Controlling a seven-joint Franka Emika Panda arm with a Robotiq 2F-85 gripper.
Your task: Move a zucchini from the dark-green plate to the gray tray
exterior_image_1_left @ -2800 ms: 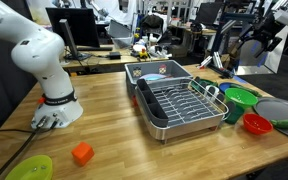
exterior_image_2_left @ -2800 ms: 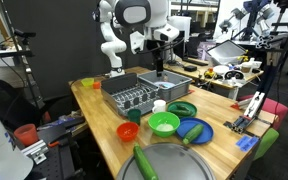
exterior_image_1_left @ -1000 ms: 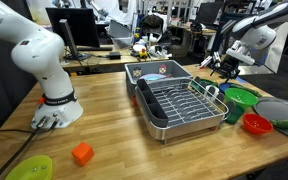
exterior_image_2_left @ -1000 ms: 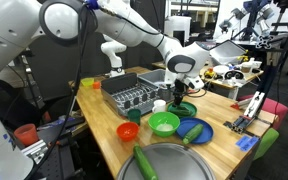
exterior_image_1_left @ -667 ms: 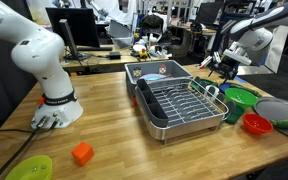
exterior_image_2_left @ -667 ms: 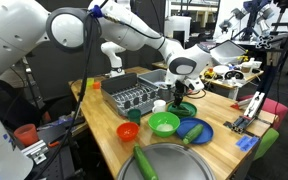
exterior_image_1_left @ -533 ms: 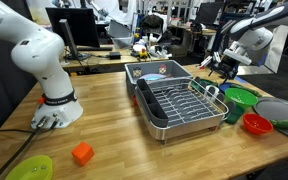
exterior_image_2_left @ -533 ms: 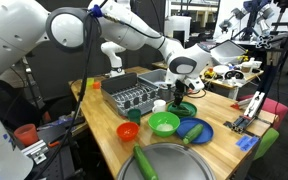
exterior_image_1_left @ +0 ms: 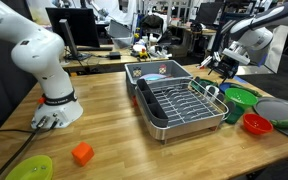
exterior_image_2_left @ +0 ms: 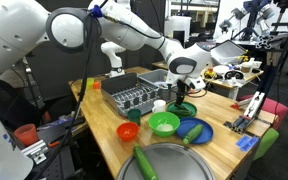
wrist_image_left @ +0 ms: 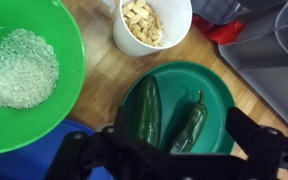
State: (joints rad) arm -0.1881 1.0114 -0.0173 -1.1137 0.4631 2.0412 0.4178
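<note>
In the wrist view the dark-green plate point(wrist_image_left: 212, 88) holds a smooth dark-green zucchini point(wrist_image_left: 149, 108) on its left side. A thinner green pepper with a stem point(wrist_image_left: 189, 125) lies to the right of it. My gripper point(wrist_image_left: 179, 148) is open and empty. It hovers above the plate with one finger on each side of the two vegetables. In an exterior view the gripper point(exterior_image_2_left: 183, 93) hangs just over the plate point(exterior_image_2_left: 182, 108). The gray tray point(exterior_image_2_left: 184, 165) lies at the table's near end, with another green vegetable point(exterior_image_2_left: 145, 162) on its edge.
A bright green bowl point(exterior_image_2_left: 164, 123), a white cup of pieces point(exterior_image_2_left: 160, 105), a blue plate point(exterior_image_2_left: 195, 130) and a red bowl point(exterior_image_2_left: 128, 131) crowd round the plate. The metal basin with its rack point(exterior_image_1_left: 174, 100) stands beside them. An orange block point(exterior_image_1_left: 82, 153) lies far off.
Since 2.8 s ago the arm has come down from higher up to just over the dark-green plate. In the last second it has barely moved.
</note>
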